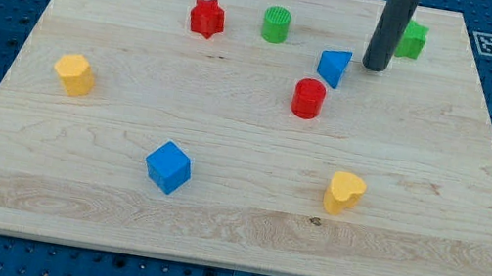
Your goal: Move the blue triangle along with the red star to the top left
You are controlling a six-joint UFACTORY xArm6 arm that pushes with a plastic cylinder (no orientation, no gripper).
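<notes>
The blue triangle (334,68) lies in the upper middle-right of the wooden board (213,222). The red star (207,18) lies near the board's top, left of centre. My tip (374,67) is the lower end of a dark rod coming down from the view's top. It stands just to the right of the blue triangle, a small gap apart, and far to the right of the red star.
A green cylinder (276,24) stands between star and triangle. A green block (412,40) sits partly behind the rod. A red cylinder (309,98) is just below the triangle. A yellow block (74,74) is at left, a blue cube (168,166) lower left, a yellow heart (344,192) lower right.
</notes>
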